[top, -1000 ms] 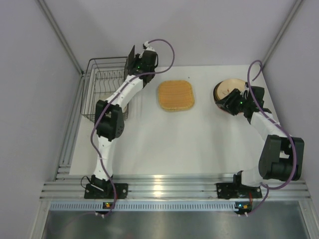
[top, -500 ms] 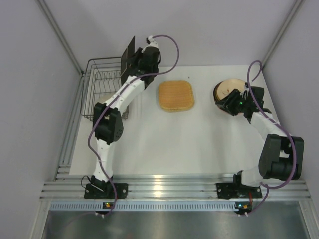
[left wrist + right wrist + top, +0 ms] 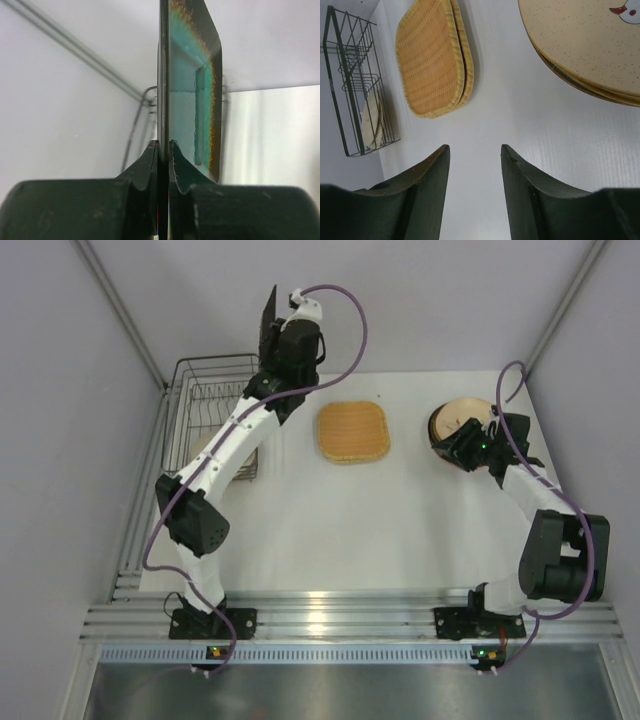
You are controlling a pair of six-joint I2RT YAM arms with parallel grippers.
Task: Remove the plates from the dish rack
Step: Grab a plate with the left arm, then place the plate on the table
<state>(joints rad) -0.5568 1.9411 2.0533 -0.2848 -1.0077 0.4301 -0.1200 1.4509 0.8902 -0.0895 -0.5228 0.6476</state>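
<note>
Our left gripper [image 3: 163, 150] pinches the square teal plate [image 3: 187, 90] upright above the dish rack [image 3: 195, 390]. We should lay it flat beside the woven plate [image 3: 352, 432], keeping the pinch firm. Our right gripper [image 3: 474, 150] hangs unclenched.

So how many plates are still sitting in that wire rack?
2 visible: pale plates standing at the near end of the dish rack. The left arm covers part of the rack, so more may be hidden. The teal plate is in the left gripper, not the rack.
</note>
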